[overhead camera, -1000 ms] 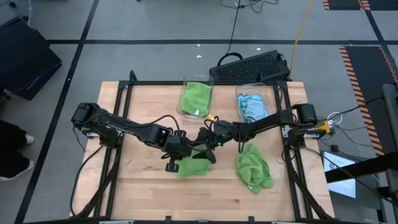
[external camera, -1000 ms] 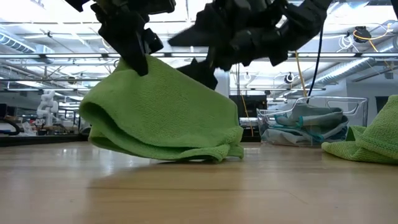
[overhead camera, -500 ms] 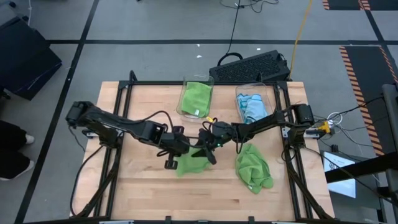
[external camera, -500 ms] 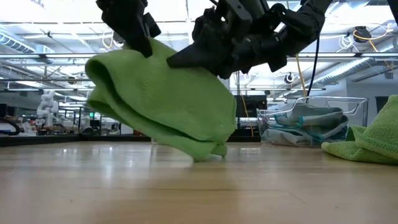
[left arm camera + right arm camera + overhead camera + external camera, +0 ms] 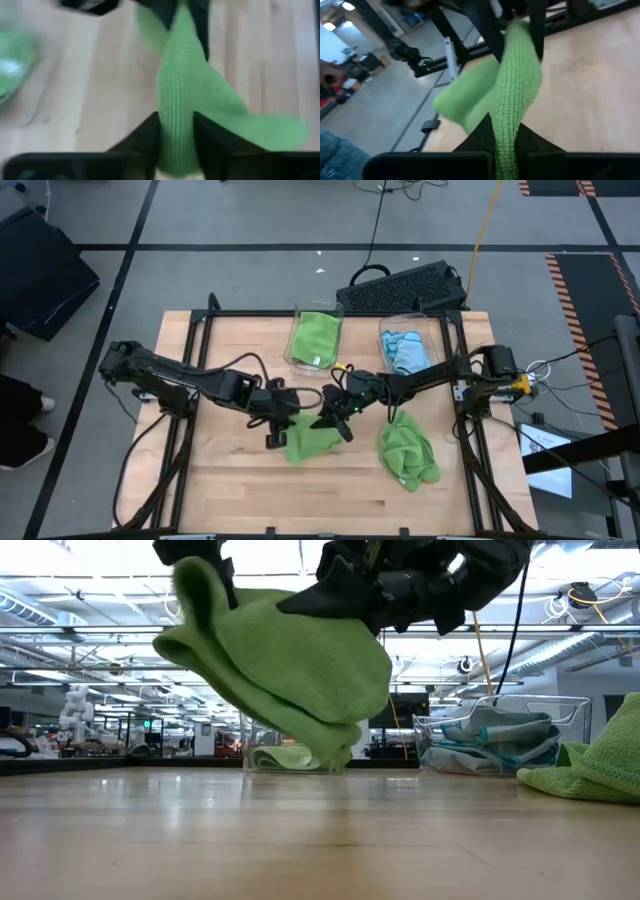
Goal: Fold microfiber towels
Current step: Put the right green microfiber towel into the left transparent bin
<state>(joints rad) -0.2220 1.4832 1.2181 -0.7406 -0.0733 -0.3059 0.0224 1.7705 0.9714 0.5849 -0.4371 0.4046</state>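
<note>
Over the middle of the wooden table (image 5: pixel 230 480), the right arm holds one lime green towel (image 5: pixel 308 442) up off the surface while the left lets go; in the low view this towel (image 5: pixel 290 675) hangs in a loose fold, its lowest edge clear of the wood. The left gripper (image 5: pixel 281 420) has the cloth's left end between its two dark fingers (image 5: pixel 150 142), which sit on either side of the fabric, opening to let it go. The right gripper (image 5: pixel 333 420) is clamped tight on the other end, the green cloth squeezed into a narrow ridge between its fingers (image 5: pixel 477 137). The two grippers are near each other, with the towel drooping below and between them. A second green towel (image 5: pixel 408 450) lies crumpled on the table to the right, apart from the held one. At the far edge stand two clear bins: one (image 5: pixel 296 330) holds a folded green towel (image 5: pixel 316 335), the other (image 5: pixel 432 330) holds light blue towels (image 5: pixel 405 352).
</note>
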